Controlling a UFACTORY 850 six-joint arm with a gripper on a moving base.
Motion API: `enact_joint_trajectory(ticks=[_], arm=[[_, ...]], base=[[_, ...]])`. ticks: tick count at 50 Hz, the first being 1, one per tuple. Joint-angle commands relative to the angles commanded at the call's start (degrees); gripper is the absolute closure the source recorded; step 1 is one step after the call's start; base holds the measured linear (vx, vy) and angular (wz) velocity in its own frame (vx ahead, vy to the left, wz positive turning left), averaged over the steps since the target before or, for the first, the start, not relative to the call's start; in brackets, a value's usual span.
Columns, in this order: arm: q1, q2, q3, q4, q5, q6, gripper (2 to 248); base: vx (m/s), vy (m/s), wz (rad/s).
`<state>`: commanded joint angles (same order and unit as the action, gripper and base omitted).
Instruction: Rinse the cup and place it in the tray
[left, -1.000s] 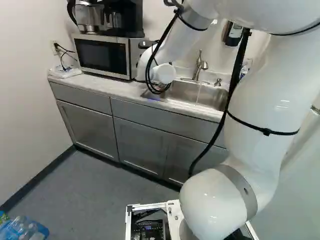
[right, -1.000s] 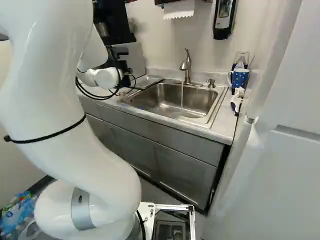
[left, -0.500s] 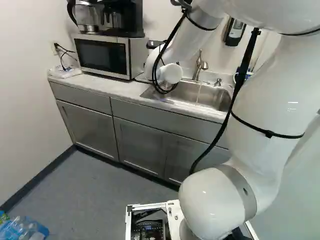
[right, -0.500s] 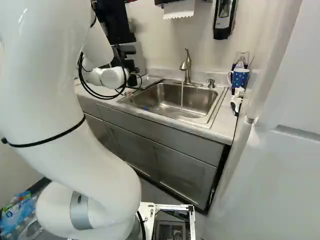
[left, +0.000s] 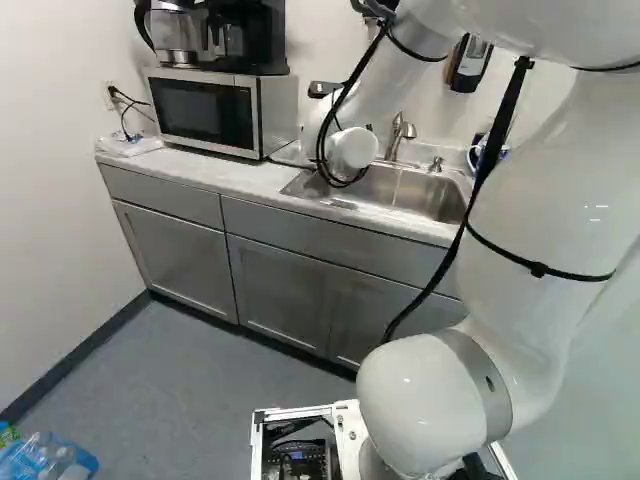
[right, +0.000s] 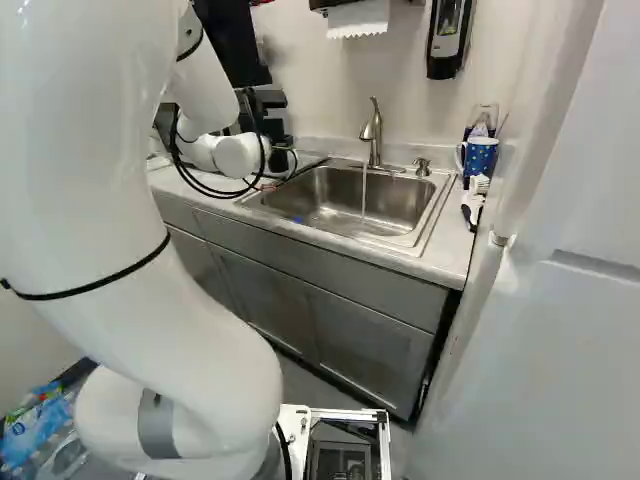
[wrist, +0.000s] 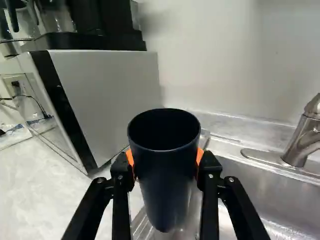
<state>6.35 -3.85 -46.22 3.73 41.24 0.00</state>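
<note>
End effector (right: 275, 129) is clamped on the dark blue cup (wrist: 167, 190), orange pads (wrist: 130, 157) pressed on it from opposite sides, mouth of the cup up. In the wrist view we have the cup over the shiny tray (wrist: 192, 212) next to the sink; can't tell whether its base touches. White arm (left: 555, 200) reaches over the surface (left: 215, 172), wrist out by the tray end of the sink (right: 385, 202). Faucet (right: 372, 135) is running: we see a thin stream (right: 364, 195) falling into the basin, apart from the cup. Soap pump (right: 421, 167) sits just beside the faucet. On the other side of the tray we've got the microwave (left: 205, 110) with the coffee maker (left: 240, 35) on top. Past the sink, at the right of the right base view, we see a blue patterned mug (right: 481, 156) with a brush (right: 472, 207) near it. Paper towel (right: 358, 18) and a soap dispenser (right: 447, 40) are up on the wall. Grey cabinets (left: 275, 285) run under the surface; bottles (left: 50, 458) are on the floor at the left of the left base view.
</note>
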Motion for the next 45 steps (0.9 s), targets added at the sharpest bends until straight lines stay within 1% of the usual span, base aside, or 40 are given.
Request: enact_joint_trajectory(ticks=[32, 45], arm=[[-5.3, 0.5, 0.5, 0.0, 0.0, 0.0, 125], [-7.5, 0.0, 0.6, 0.0, 0.0, 0.0, 125]], base=[[0.000, 0.000, 0.000], [0.000, 0.000, 0.000]])
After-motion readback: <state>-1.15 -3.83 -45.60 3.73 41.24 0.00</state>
